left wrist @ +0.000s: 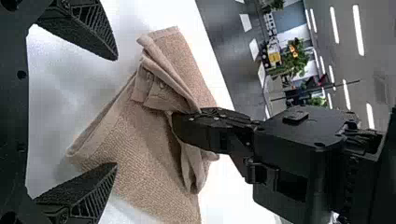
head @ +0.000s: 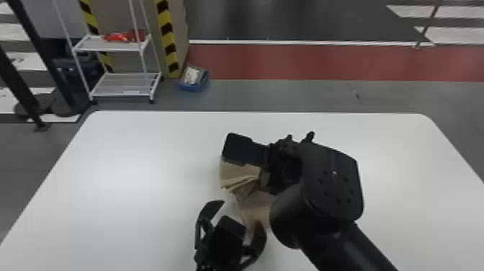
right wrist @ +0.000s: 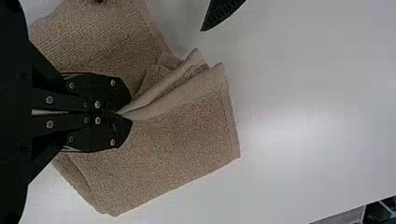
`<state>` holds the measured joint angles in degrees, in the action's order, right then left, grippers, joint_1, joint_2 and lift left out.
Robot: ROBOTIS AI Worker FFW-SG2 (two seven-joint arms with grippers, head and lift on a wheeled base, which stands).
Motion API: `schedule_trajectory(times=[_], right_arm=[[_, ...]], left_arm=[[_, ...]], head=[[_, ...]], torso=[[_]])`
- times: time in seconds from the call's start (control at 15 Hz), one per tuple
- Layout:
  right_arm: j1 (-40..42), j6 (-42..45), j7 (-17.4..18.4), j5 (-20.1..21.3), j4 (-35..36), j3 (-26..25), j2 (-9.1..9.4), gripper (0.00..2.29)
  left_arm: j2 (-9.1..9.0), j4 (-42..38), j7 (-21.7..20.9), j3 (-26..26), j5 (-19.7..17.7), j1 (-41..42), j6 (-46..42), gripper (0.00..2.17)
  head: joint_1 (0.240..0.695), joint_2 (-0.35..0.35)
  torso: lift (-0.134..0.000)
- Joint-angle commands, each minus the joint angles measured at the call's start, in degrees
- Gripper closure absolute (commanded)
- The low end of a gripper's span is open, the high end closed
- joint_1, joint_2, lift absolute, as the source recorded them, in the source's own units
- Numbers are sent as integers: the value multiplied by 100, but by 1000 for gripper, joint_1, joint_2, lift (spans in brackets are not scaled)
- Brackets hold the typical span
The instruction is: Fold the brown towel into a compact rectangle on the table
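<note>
Right wrist view: black two-fingered right gripper (head: 284,165), fingers pressed together, pinching gathered fold of brown terry towel (head: 252,205). Head view: towel about midway between white table's (head: 126,180) left and right edges; black left gripper (head: 240,214) close by, fingers spread wide, empty. Right arm (head: 345,245) hides part of towel; left wrist view crops it.
</note>
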<state>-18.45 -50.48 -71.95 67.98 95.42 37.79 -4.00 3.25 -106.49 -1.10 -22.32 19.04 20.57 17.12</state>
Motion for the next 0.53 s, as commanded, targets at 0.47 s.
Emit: schedule_trajectory(times=[0.47], right_arm=[[254, 7, -637, -303, 1128, -210, -496, 1430]], left_arm=[[1, -135, -75, 8, 21, 0, 324, 76]], head=[[695, -4]], torso=[[-124]])
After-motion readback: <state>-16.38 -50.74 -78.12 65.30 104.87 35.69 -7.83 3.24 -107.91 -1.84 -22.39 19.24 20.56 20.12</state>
